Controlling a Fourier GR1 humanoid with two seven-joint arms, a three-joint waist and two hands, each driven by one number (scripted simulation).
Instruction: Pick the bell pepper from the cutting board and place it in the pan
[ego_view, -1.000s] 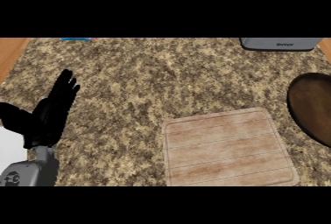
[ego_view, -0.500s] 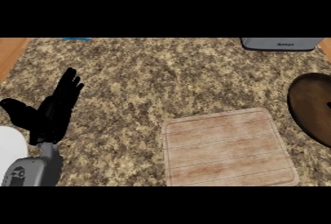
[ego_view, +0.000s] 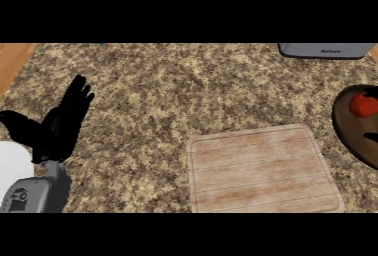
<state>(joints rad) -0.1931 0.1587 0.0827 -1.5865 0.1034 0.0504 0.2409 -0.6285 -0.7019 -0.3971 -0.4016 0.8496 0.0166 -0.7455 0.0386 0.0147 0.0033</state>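
Left hand (ego_view: 60, 125), fingers straight, holding nothing, resting at counter (ego_view: 184, 85) edge — bell pepper (ego_view: 363, 105) far to its right, in pan (ego_view: 347, 131), off the bare cutting board (ego_view: 262, 170); right hand barely in view over pan — risk: pepper, near the rim, could roll out.

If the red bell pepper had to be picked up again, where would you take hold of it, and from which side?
Judging from the head view, grip the bell pepper across its rounded body from above. It lies inside the dark pan, whose rim blocks a sideways approach, and part of it is cut off by the view's right edge. The left hand rests open far across the counter.
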